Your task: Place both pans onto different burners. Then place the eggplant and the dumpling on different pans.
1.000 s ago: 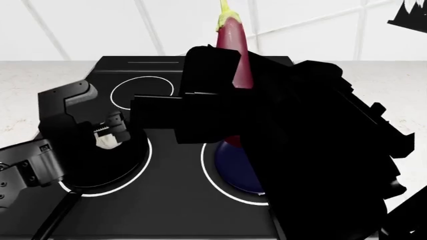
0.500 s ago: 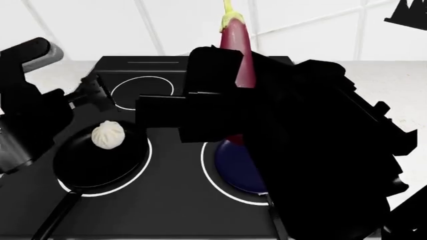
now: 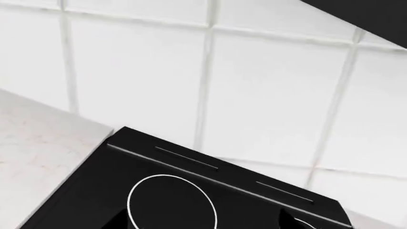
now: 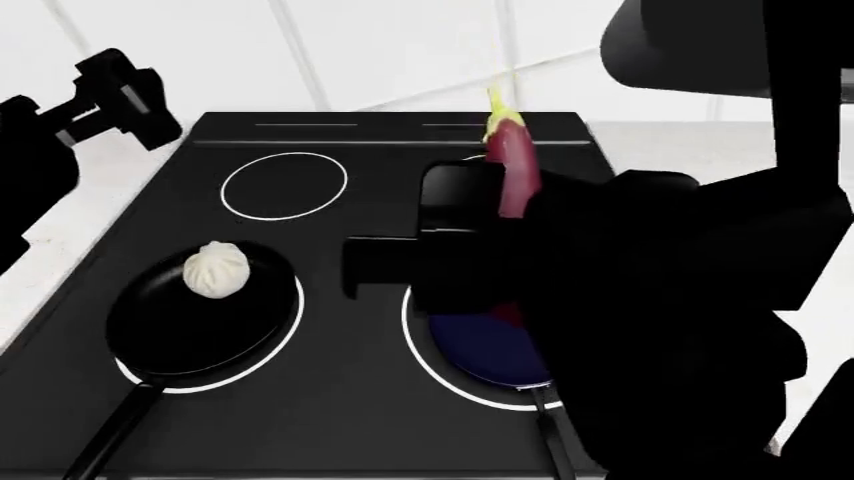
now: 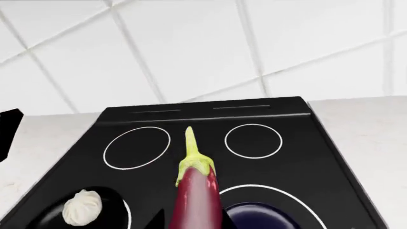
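The glossy black pan [image 4: 200, 325] sits on the left burner [image 4: 298, 300] with the off-white dumpling [image 4: 216, 270] resting in it. The navy pan [image 4: 483, 345] sits on the right burner [image 4: 406, 330], partly hidden by my right arm. My right gripper [image 4: 470, 235] is shut on the purple eggplant [image 4: 515, 178] and holds it upright, green stem up, above the navy pan. The right wrist view shows the eggplant [image 5: 197, 191] in that gripper [image 5: 192, 222], the dumpling [image 5: 81, 207] and the navy pan [image 5: 264, 214]. My left gripper [image 4: 118, 98] is open and empty, raised beyond the cooktop's far left corner.
The black glass cooktop [image 4: 347, 410] lies in a white speckled counter [image 4: 54, 270] against a white tiled wall [image 4: 374, 50]. Two smaller white rings sit at the back, one [image 4: 284, 185] also in the left wrist view [image 3: 171, 207]. My right arm hides the right side.
My left gripper has let go of the dumpling in the black pan and risen up to the far left. My right gripper has lowered the eggplant slightly and shifted it right.
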